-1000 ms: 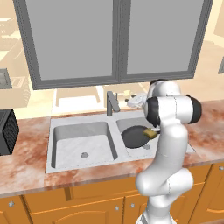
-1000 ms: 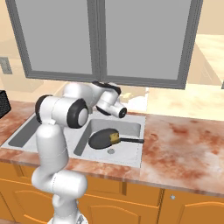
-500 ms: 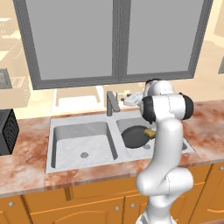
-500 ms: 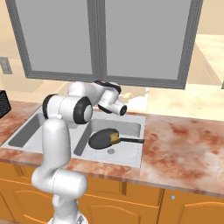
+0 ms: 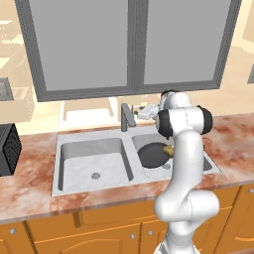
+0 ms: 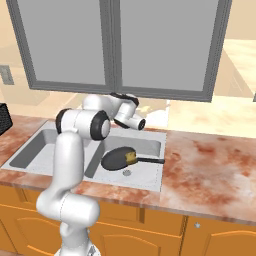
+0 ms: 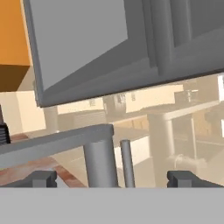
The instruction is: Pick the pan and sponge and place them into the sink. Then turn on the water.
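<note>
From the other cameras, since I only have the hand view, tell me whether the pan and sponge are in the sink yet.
Observer: Yes. The pan lies in the right basin of the sink, handle toward the right wall.
Operator: Confirm the sponge.
Observer: The sponge sits on the pan, at the side nearest the handle.
Operator: Tell me where the hand is relative to the faucet.
Observer: The gripper is at the back of the sink, level with the top of the faucet and just to its right, above the basin.
Operator: Report the left basin.
Observer: Nothing in it but its drain.
</note>
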Robot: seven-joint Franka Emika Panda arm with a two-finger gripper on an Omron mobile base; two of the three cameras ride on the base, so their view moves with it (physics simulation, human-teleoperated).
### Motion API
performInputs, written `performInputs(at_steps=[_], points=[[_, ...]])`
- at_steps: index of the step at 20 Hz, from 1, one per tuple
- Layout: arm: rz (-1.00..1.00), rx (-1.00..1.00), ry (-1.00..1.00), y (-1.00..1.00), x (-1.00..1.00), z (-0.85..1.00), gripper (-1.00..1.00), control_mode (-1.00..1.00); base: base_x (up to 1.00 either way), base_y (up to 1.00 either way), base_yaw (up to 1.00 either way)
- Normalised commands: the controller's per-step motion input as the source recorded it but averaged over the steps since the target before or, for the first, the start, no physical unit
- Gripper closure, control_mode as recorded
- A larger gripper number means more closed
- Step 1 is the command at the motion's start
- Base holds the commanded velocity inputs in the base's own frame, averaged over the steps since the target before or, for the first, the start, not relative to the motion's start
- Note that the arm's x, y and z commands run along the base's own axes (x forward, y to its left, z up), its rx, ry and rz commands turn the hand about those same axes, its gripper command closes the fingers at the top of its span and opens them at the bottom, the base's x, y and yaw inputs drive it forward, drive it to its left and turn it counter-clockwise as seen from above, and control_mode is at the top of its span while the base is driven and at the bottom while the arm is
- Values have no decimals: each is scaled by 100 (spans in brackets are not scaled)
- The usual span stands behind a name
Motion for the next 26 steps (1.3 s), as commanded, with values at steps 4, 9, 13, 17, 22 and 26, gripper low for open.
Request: performInputs(at_steps=[4, 9, 13, 17, 22, 26], points=[[4, 0, 0, 20, 21, -21, -100, -100, 0, 0, 0], [1, 0, 0, 12, 36, -10, -100, -100, 0, 0, 0], [0, 1, 0, 5, 47, 0, -100, -100, 0, 0, 0], [0, 1, 0, 1, 55, 0, -100, -100, 0, 0, 0], [-1, 0, 0, 0, 53, -7, -100, -100, 0, 0, 0], [-7, 2, 0, 0, 51, -11, -100, -100, 0, 0, 0]])
